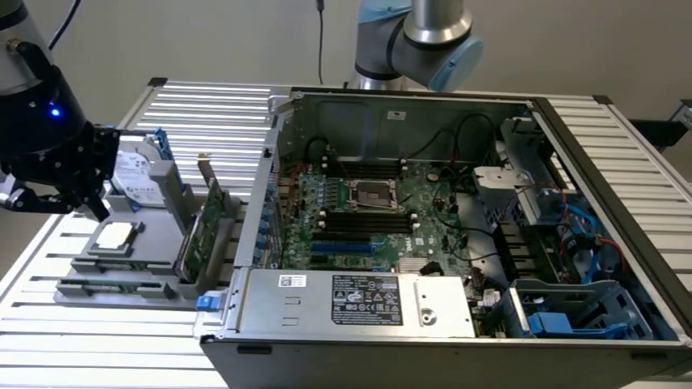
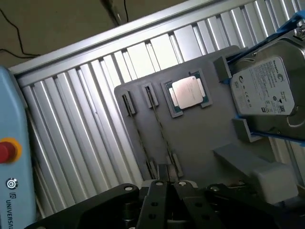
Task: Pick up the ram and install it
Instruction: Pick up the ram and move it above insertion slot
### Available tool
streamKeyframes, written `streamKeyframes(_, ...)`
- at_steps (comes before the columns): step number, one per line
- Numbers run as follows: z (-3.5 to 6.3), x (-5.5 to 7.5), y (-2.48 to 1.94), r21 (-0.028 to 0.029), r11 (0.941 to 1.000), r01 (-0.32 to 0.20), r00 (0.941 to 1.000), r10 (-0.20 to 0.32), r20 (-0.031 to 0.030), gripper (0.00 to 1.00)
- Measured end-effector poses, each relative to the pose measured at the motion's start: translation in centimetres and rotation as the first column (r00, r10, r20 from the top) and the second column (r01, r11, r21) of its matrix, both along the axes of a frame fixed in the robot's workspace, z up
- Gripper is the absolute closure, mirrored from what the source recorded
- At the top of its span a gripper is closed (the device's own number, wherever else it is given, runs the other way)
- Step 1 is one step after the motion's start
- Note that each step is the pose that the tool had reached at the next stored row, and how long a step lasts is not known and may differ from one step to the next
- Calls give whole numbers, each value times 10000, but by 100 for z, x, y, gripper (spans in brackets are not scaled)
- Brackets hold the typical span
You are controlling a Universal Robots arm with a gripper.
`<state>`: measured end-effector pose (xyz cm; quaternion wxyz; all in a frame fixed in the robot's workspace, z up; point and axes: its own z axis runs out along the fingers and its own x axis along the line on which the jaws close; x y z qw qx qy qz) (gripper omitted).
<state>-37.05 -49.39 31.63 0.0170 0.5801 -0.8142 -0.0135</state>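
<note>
My black two-finger gripper [image 2: 169, 185] is fully closed with nothing visibly in it, hovering over the grey fixture tray [image 1: 146, 261] at the exterior frame's lower left. The long thin ram stick [image 2: 162, 130] seems to stand edge-up in the tray clips, probably so its top edge is pinchable. Untouched.

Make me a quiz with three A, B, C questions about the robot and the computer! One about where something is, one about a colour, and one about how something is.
1. Where does the silver processor chip lie?
A) on the grey tray
B) on the floor
C) in the claw

2. What colour is the expansion card standing on the tray?
A) red
B) green
C) yellow

3. How is the computer case?
A) closed with a panel
B) open on its side
C) wrapped in paper

Answers:
1 A: the chip sits in a pocket of the tray.
2 B: its board is green.
3 B: the motherboard shows inside.
</note>
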Motion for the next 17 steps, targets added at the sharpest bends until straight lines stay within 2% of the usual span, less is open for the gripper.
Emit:
streamKeyframes(5, -10, 0, 0, 0, 9959, -909, 9959, 909, 0, 89)
streamKeyframes(9, -17, 0, 0, 1, 9867, -1623, 9867, 1623, 0, 89)
streamKeyframes(13, -25, 0, 0, 0, 9722, -2343, 9722, 2343, 0, 89)
streamKeyframes(17, -32, 0, 0, 0, 9525, -3046, 9525, 3046, 0, 89)
